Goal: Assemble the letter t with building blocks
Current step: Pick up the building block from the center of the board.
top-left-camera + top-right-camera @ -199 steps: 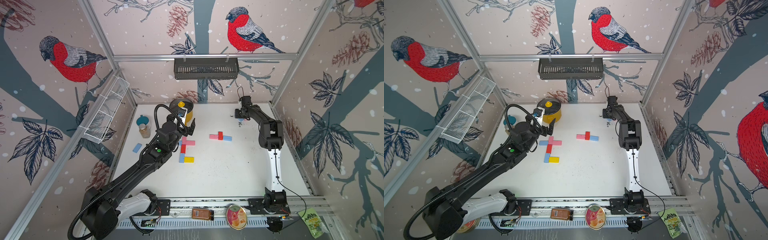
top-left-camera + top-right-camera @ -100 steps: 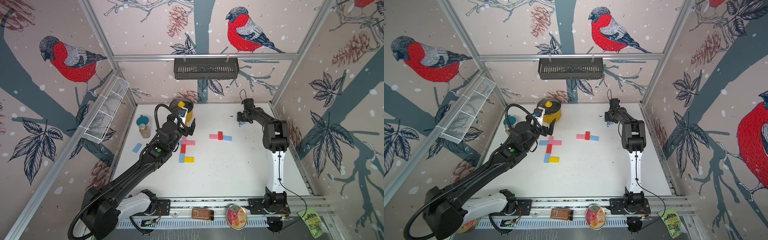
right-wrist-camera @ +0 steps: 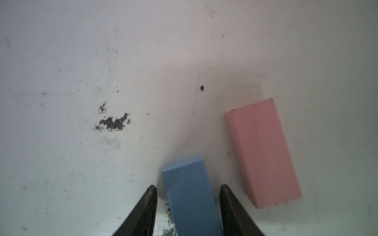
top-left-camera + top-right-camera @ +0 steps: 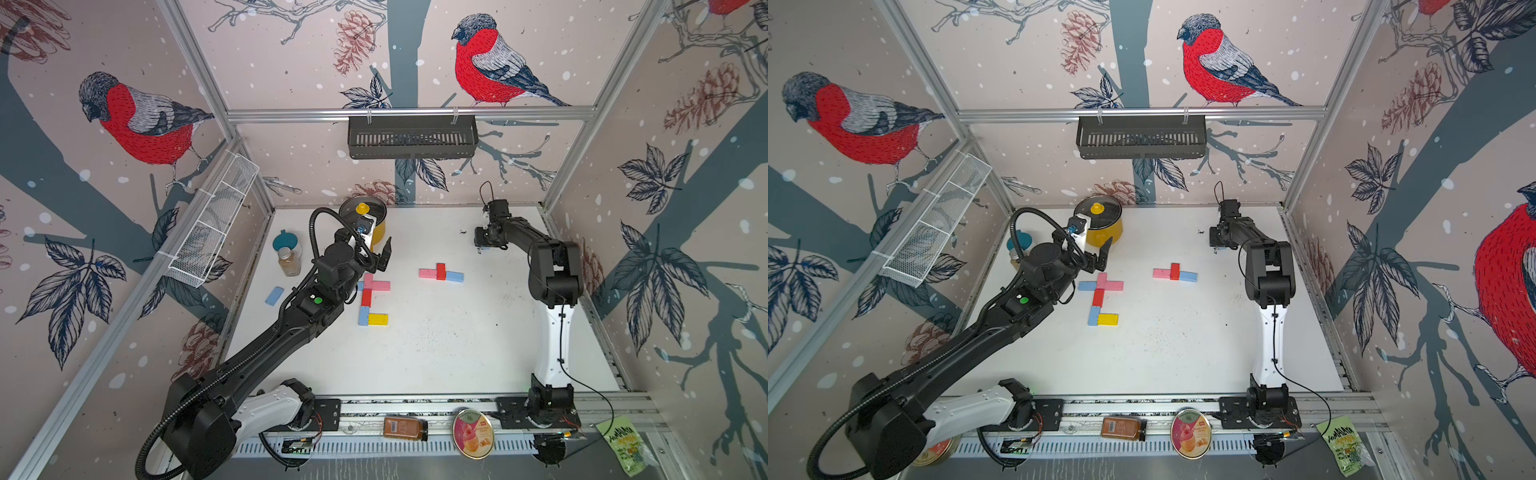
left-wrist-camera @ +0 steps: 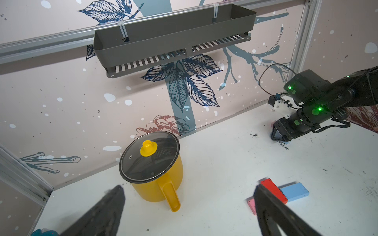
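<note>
Several building blocks lie flat in a figure beside my left arm: blue (image 4: 1087, 286), pink (image 4: 1113, 285), red (image 4: 1099, 296) and yellow (image 4: 1108, 319). My left gripper (image 4: 380, 257) (image 5: 188, 188) hangs open just behind them. Further right a pink (image 4: 427, 273), red (image 4: 441, 271) and blue (image 4: 454, 276) block form a short row. At the back right, my right gripper (image 4: 482, 243) (image 3: 188, 187) is low on the table, its jaws straddling a blue block (image 3: 190, 194) with a gap showing on one side. A pink block (image 3: 262, 151) lies beside it.
A lidded yellow pot (image 4: 365, 220) stands at the back left, close to my left gripper. A small bottle (image 4: 289, 262) and a teal lid (image 4: 284, 242) stand at the left edge. One blue block (image 4: 274, 296) lies apart at the far left.
My right gripper has come a little forward at the back right, and its elbow has shifted right. The left arm and the laid blocks have not moved.
</note>
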